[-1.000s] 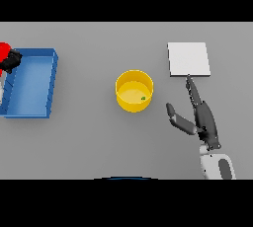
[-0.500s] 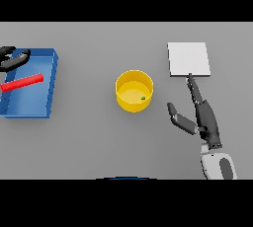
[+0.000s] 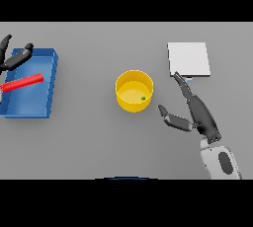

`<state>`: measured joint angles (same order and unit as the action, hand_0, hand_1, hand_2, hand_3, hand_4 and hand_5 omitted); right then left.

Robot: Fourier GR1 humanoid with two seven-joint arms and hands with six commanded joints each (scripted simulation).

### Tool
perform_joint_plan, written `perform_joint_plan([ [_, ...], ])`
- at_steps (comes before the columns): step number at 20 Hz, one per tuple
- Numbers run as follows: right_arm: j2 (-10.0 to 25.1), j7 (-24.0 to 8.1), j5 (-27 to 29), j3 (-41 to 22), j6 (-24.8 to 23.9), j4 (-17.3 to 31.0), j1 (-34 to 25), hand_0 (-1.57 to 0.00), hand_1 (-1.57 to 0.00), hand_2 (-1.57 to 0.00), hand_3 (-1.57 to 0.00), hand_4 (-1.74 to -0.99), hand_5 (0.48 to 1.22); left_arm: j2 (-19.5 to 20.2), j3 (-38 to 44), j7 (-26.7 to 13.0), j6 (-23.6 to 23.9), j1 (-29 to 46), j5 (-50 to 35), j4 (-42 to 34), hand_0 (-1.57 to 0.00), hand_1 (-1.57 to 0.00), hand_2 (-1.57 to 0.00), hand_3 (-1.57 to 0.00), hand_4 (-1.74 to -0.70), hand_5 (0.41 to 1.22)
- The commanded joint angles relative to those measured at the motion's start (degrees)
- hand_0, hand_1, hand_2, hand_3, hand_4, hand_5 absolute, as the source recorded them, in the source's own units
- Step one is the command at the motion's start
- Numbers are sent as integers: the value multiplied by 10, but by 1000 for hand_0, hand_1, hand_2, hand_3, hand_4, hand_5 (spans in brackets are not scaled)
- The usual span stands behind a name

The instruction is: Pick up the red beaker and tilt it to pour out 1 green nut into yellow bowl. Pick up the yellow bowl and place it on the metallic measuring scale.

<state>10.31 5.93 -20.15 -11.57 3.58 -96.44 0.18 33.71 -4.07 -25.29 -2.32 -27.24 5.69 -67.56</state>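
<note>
As seen from the head view, the grey table carries four things spread from left to right. At the far left lies a blue tray, open-topped and rectangular, partly cut by the frame edge. Inside it the red beaker lies on its side, slanting slightly upward toward the right, its left end running out of view. Above the tray's upper left corner is the left hand, dark, with its fingers straight and spread apart, holding nothing; it sits just above the beaker without clasping it.

Near the table's middle stands the yellow bowl, upright and well apart from the tray. One small green nut rests on the bowl's floor toward its right wall. Nothing lies between the bowl and the tray.

To the upper right is the metallic measuring scale, a pale square plate, bare on top, with a thin dark edge showing along its lower side. The right hand lies between bowl and scale: its fingers are straight and reach up to the scale's lower left corner, while the thumb is splayed out toward the bowl, stopping short of it. The hand grasps nothing. Its white and grey forearm enters from the lower right.
</note>
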Motion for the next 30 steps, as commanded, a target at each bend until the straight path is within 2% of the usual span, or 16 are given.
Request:
perform_joint_plan([
  [1, 19, -17, -27, -11, 8, 0, -18, 1, 1, 1, 1, -1103, 662, -3, 1, 2, 3, -1, -2, -1, -20, -18, -17, -18, -798, 661],
  [3, 53, -38, -79, -33, 24, 16, -55, 1, 1, 1, 1, -1128, 637, -4, 2, 0, -3, 6, -8, -7, -13, -11, -11, -11, -800, 673],
  [5, 78, -26, -133, -67, 39, 27, -93, 1, 1, 1, 1, -1137, 626, -10, -2, 0, 0, 12, -9, -19, -8, -7, -7, -7, -806, 683],
  [7, 101, -30, -172, -95, 68, 46, -140, 1, 1, 1, 1, -1150, 630, -6, -1, -6, -2, 20, -11, -26, -5, -4, -4, -4, -809, 688],
  [11, 129, 13, -222, -148, 111, 93, -215, 1, 1, 1, 1, -1167, 639, -7, -2, -7, -6, 15, -9, -19, -1, -1, -1, -1, -809, 687],
  [16, 125, 44, -267, -201, 136, 165, -281, 1, 1, 1, 1, -1154, 639, 0, 4, -5, -14, 10, -15, -18, 0, 0, 0, 0, -805, 695],
  [20, 115, 63, -276, -230, 172, 217, -326, 1, 1, 1, 1, -1157, 652, 1, 6, -11, -15, 12, -16, -14, 1, 1, 1, 1, -809, 693],
  [24, 102, 61, -295, -256, 198, 268, -367, 1, 1, 1, 1, -1164, 670, 6, 4, 5, -20, 15, -13, -15, 1, 1, 1, 1, -807, 700],
  [27, 91, 60, -302, -272, 212, 289, -381, 1, 1, 1, 1, -1177, 673, 3, 6, -3, -18, 3, -13, -9, 1, 1, 1, 1, -801, 706],
  [29, 85, 61, -308, -278, 212, 319, -391, 1, 1, 1, -4, -1184, 676, 3, 6, 10, -20, 18, -15, -8, 1, 1, 1, 1, -802, 703],
  [30, 83, 62, -308, -280, 217, 323, -396, 1, 1, 1, -8, -1186, 684, 2, 1, 2, -19, 14, -10, -9, 1, 1, 1, 1, -797, 704],
])
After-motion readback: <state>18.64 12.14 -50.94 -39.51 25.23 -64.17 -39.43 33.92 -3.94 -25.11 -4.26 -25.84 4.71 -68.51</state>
